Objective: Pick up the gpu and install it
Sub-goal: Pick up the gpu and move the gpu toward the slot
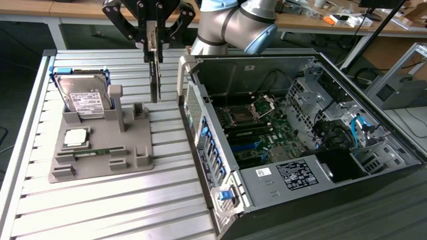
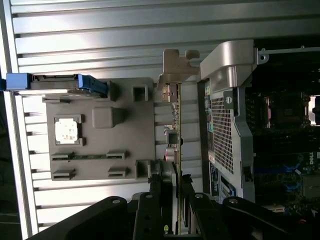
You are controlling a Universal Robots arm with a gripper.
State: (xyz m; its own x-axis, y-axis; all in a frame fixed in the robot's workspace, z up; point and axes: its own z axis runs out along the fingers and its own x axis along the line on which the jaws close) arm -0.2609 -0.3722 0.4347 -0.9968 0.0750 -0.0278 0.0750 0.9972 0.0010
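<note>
The gripper (image 1: 154,42) is clamped on the gpu (image 1: 155,75), its black fingers (image 2: 155,200) pressed against the two flat faces of the card near one end. The gpu hangs upright and edge-on from the jaws over the slatted table (image 1: 100,210), in the gap between the grey holder (image 1: 100,150) and the open case (image 1: 300,125), touching neither. In the wrist view the card (image 2: 175,135) runs as a thin line away from the gripper (image 2: 174,195), with its silver bracket (image 2: 176,62) at the far end, just beside the case's rear corner (image 2: 230,65). On the holder the hard drive (image 1: 83,97) stands tilted in its blue frame at the back, a cpu (image 1: 75,136) lies flat in front of it, and a memory stick (image 1: 100,151) sits in a slot nearer the front edge. The case lies on its side at the exterior view's right with its motherboard (image 1: 257,132) exposed
</note>
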